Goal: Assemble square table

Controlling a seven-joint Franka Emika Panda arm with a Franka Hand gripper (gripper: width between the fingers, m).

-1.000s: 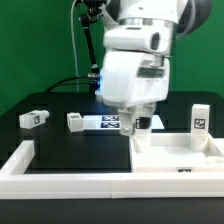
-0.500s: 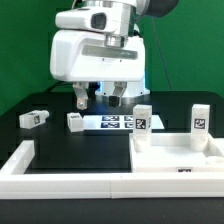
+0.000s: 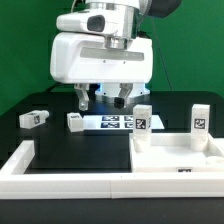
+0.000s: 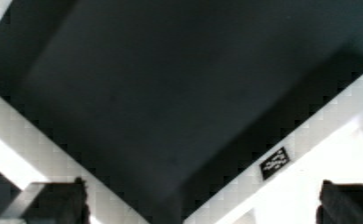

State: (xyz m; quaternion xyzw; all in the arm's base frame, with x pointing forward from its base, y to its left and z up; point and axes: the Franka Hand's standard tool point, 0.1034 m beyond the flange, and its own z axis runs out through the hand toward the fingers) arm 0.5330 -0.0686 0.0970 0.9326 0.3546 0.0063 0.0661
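- The slab (image 3: 175,158) of the square table lies flat on the exterior view's right, tucked into a corner of the low white wall (image 3: 70,181). I think the wall is there so the slab cannot slide when a leg is pushed or turned into it.
- Two legs stand on the slab's back corners: the first upright leg (image 3: 143,120) on the exterior view's left and the second upright leg (image 3: 198,117) on its right. They look set in their corner pockets, but I cannot tell how tight they are.
- The front corners of the slab have no legs yet, so the job looks about half done.
- Two more legs lie on their sides on the black table (image 3: 50,138), well apart from the slab: the closer loose leg (image 3: 75,121) and the farther loose leg (image 3: 33,118).
- The marker board (image 3: 112,123) lies flat between the closer loose leg and the first upright leg.
- The gripper (image 3: 102,98) hangs above the open table in front of the marker board with its fingers (image 3: 82,98) spread wide and nothing between them.
- The wrist view shows bare black table between the fingers (image 4: 53,200), with a white strip on either side.
- The jaws are wide so they can fit around a leg. I guess the closer loose leg is next, and the grip must be straight so it does not tip.
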